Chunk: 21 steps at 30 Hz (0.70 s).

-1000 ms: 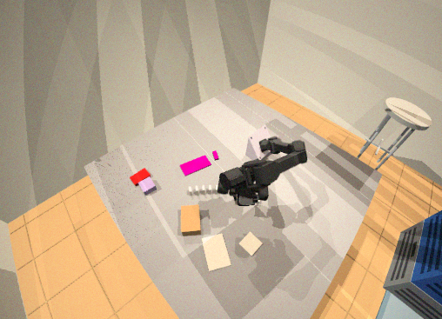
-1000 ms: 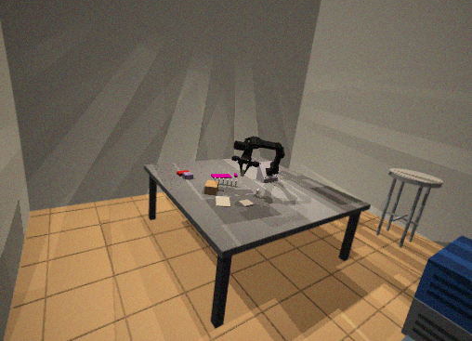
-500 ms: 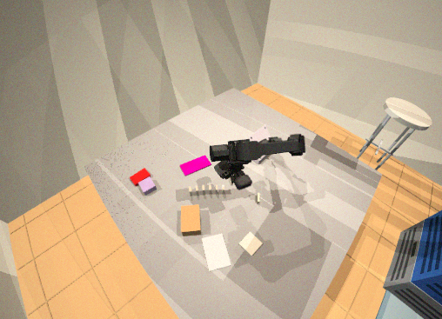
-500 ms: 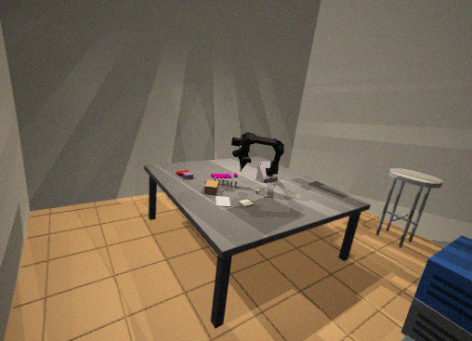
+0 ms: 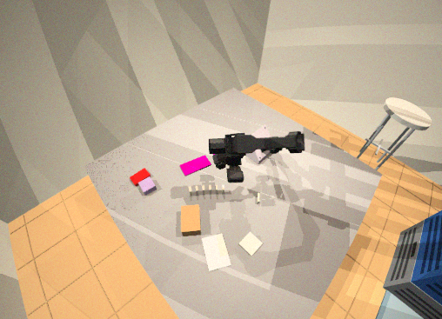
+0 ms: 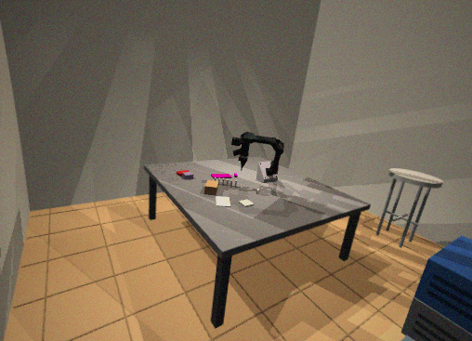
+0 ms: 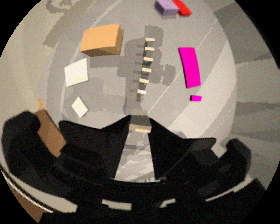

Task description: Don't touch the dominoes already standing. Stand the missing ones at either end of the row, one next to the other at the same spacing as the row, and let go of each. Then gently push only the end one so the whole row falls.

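Several cream dominoes stand upright in an evenly spaced row on the grey table. My gripper is shut on a cream domino, whose end shows between the fingertips in the wrist view. The gripper hangs above the table, beyond the row's right end in the top view, and touches no standing domino. In the top view the held domino is hidden by the arm. Another loose domino is on the table to the right of the row; I cannot tell whether it stands or lies.
An orange box is beside the row, with a white sheet and a cream square nearby. A magenta slab and small magenta block lie on the other side. Red and purple blocks lie beyond the far end.
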Tool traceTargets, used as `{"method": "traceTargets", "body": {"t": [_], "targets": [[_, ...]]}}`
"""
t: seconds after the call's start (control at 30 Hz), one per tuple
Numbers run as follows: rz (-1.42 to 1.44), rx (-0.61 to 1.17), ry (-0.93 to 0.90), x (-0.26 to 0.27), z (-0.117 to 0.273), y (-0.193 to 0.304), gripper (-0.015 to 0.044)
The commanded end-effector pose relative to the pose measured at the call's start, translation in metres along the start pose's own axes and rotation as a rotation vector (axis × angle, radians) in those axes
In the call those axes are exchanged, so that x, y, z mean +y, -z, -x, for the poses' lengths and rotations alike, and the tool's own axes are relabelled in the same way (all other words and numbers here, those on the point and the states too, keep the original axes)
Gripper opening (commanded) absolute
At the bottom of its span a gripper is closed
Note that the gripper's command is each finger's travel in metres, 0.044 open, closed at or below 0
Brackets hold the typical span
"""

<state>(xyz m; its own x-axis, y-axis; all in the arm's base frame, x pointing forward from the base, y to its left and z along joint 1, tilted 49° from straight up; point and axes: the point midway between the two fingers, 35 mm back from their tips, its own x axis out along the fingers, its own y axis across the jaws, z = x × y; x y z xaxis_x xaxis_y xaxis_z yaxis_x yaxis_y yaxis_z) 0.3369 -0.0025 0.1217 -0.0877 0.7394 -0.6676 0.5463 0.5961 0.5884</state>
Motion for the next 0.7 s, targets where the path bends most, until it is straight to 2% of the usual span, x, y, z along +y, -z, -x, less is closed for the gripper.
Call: {"method": "traceTargets", "body": {"t": [0.0,0.67], "targets": [[-0.022,0.007,0.005,-0.002,-0.004,0.000,0.0107],[-0.034,0.018,0.006,0.000,-0.100,-0.003,0.0107]]}}
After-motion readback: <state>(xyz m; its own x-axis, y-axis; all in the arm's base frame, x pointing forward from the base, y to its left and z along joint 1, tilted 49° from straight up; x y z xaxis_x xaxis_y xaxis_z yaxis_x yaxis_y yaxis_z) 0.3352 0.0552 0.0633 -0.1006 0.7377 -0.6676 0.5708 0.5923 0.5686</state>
